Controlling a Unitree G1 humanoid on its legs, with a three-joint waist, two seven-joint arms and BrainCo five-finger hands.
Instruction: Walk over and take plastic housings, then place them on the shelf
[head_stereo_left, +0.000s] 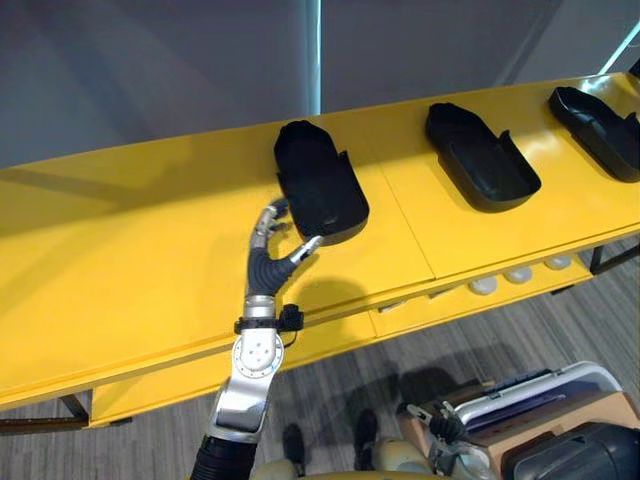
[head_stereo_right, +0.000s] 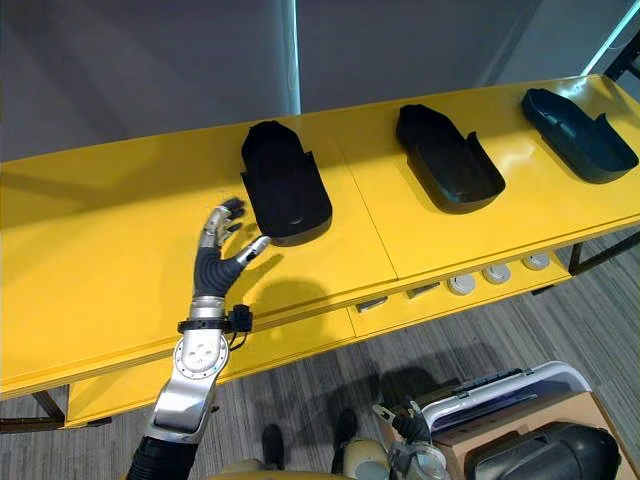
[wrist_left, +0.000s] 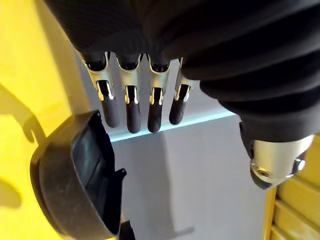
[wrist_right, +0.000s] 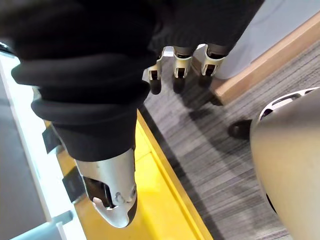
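My left robot hand (head_stereo_left: 266, 264), released, hovers just beside left housing (head_stereo_left: 320, 180), on its side toward bench (head_stereo_left: 120, 250) front edge. Plan: leave housing where it lies, draw open hand back toward bench front edge.

Item tally, by kind, as seen from the head cam
Blk plastic housings (head_stereo_left: 318, 180) (head_stereo_left: 480, 155) (head_stereo_left: 600, 128) x4. White round discs (head_stereo_left: 483, 286) (head_stereo_left: 517, 274) (head_stereo_left: 558, 263) x3. Small grey pcs (head_stereo_right: 372, 303) (head_stereo_right: 422, 291) x2. Yellow shelf (head_stereo_left: 120, 250) x1.
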